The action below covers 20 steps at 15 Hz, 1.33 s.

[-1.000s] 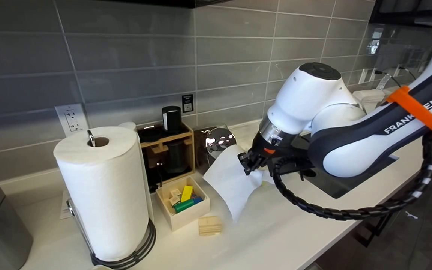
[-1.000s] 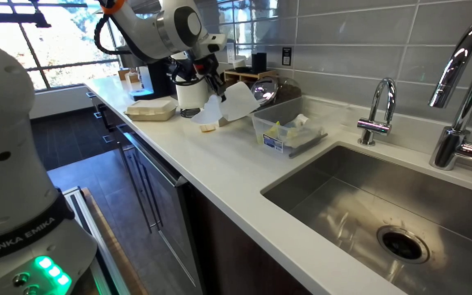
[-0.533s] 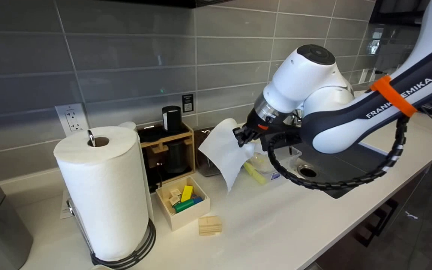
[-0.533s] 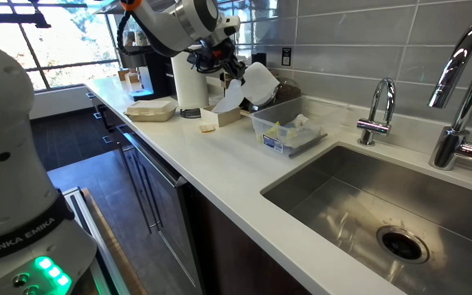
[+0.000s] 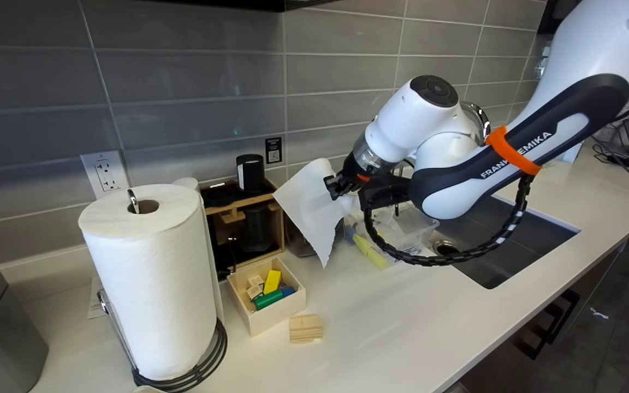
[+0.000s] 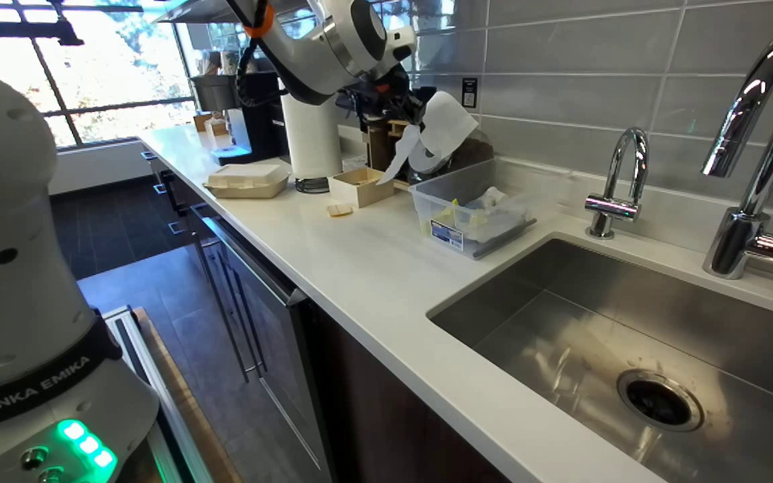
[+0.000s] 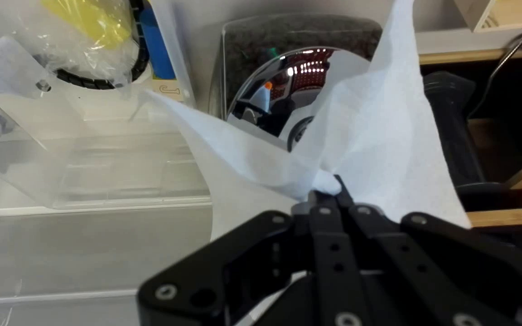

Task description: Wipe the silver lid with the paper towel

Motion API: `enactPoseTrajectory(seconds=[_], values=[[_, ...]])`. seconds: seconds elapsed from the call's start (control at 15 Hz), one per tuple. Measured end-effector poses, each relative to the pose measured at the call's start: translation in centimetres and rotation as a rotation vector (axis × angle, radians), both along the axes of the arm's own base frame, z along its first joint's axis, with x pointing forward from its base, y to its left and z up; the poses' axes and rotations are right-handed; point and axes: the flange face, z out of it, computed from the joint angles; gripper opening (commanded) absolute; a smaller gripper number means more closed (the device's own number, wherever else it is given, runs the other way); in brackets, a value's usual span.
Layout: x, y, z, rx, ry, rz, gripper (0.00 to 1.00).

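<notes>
One lid (image 7: 283, 97) sits at the face of the jar (image 7: 252, 40), below and beyond the end effector (image 7: 329, 190), which clenches the towel (image 7: 379, 154). In the wrist view it overlaps the lid; whether they touch cannot be told. Wiping likely calls for a press down and forward, clear of the tub (image 6: 445, 233) beside the jar.

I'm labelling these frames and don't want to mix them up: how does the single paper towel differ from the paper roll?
The paper towel is pinched in the claw, while the paper roll stands upright, clear of it. The paper towel is a thin, bent sheet; the paper roll is a thick cylinder with a hole in its top. Both are white.
</notes>
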Motion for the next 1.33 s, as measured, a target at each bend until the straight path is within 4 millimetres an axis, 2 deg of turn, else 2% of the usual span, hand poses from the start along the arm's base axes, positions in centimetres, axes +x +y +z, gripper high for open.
enactPoseTrajectory(seconds=[0.53,1.33], values=[[2.2,-0.8,-2.0,0.007,-0.060,0.003,0.00],[2.3,-1.5,-3.4,-0.005,-0.055,-0.024,0.00]])
